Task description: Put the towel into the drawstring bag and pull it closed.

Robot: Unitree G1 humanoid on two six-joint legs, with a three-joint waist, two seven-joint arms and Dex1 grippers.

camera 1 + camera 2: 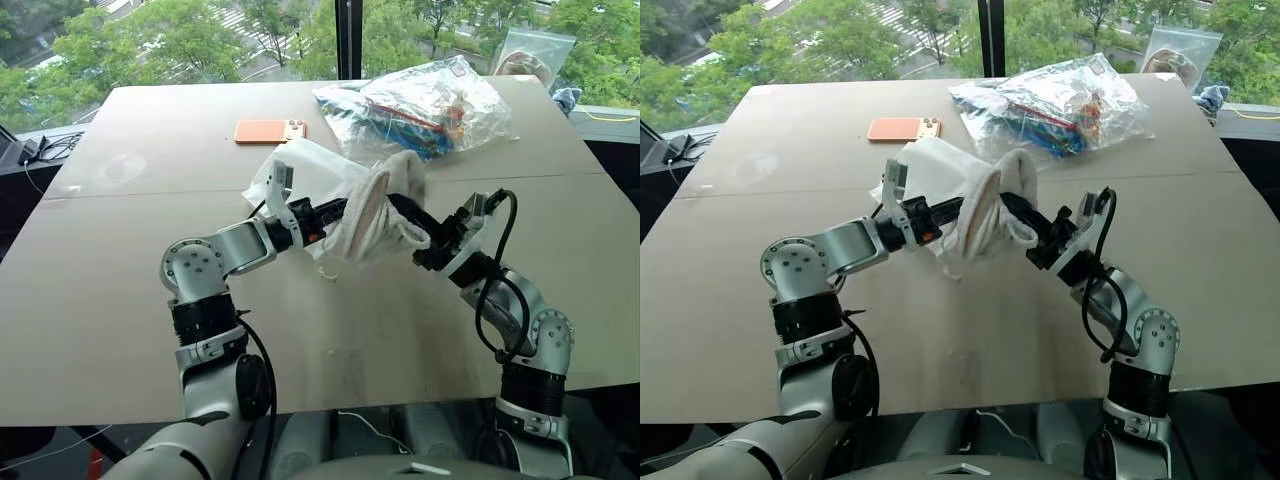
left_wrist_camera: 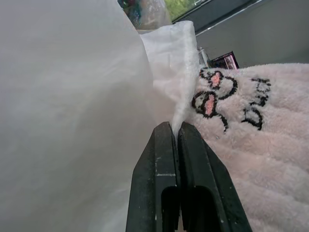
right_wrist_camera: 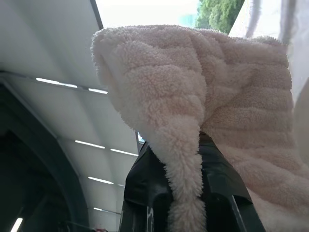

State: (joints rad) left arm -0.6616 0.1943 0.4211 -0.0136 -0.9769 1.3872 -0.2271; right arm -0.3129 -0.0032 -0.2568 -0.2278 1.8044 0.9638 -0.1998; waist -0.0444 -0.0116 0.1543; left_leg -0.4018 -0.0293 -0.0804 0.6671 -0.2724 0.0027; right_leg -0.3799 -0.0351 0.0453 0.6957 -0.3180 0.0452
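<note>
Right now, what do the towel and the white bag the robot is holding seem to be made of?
The towel looks like soft cream fleece or terry: a fuzzy pile in raised ribs, with dark and pink stitched marks. The drawstring bag seems a thin white woven synthetic, perhaps nylon: smooth, slightly see-through, crinkling where the left tool pinches it. The right tool grips the towel.

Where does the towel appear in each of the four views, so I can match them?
Left eye view: towel at centre, raised over the table between both arms.
Right eye view: centre.
Left wrist view: the side with black and pink embroidery.
Right wrist view: draped overhead.
Shared landmark: the drawstring bag against the towel.
</note>
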